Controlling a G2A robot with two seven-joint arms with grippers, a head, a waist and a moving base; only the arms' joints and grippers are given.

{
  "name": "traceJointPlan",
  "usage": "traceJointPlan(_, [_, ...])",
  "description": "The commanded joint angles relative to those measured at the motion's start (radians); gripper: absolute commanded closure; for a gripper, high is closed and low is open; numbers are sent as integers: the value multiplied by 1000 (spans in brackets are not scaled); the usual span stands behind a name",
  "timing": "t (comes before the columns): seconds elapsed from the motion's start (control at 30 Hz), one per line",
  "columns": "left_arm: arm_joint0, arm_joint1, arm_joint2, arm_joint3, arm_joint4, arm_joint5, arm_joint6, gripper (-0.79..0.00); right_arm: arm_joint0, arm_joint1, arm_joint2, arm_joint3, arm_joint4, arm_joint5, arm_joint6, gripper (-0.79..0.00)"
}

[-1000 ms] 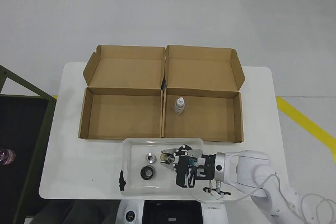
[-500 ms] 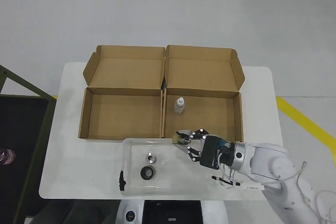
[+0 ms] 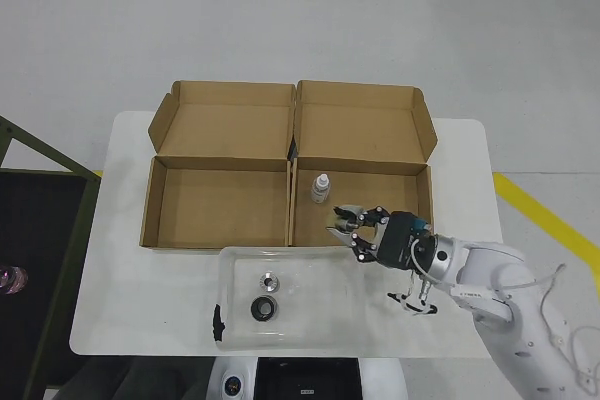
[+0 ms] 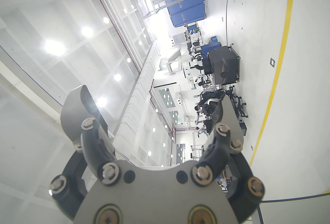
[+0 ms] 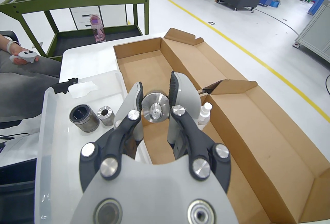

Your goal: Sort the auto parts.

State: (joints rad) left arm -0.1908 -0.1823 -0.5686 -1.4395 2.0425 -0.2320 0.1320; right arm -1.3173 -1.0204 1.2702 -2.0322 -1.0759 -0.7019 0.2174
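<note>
Gripping round silver metal part by its rim with right hand, over right brown cardboard box, near its front wall. Could slip from thin pinch, or knock small white plastic bottle

**Three metal parts, two boxes, one tray**

There are three metal auto parts: one dark cylindrical bearing, one smaller silver bushing and one silver disc with a centre stub. There are two open cardboard boxes, a left box and a right box. There is one each of the following: clear plastic tray, small white bottle, white table, green cart and pink drinking bottle.
</note>
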Motion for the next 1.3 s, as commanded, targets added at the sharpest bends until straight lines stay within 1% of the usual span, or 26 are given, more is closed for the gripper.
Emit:
traceJointPlan(0.0, [0,0,0,0,0,0,0,-785,17,-1,-6,21,-4,6,24,0])
traceJointPlan(0.27, [0,0,0,0,0,0,0,-785,105,-8,-48,125,-13,28,108,0])
traceJointPlan(0.53, [0,0,0,0,0,0,0,-785,183,-20,-99,225,-32,60,155,0])
traceJointPlan(0.77, [0,0,0,0,0,0,0,-785,229,-28,-140,289,-76,86,198,0])
traceJointPlan(1.27, [0,0,0,0,0,0,0,-785,329,-57,-240,442,-134,137,234,0])
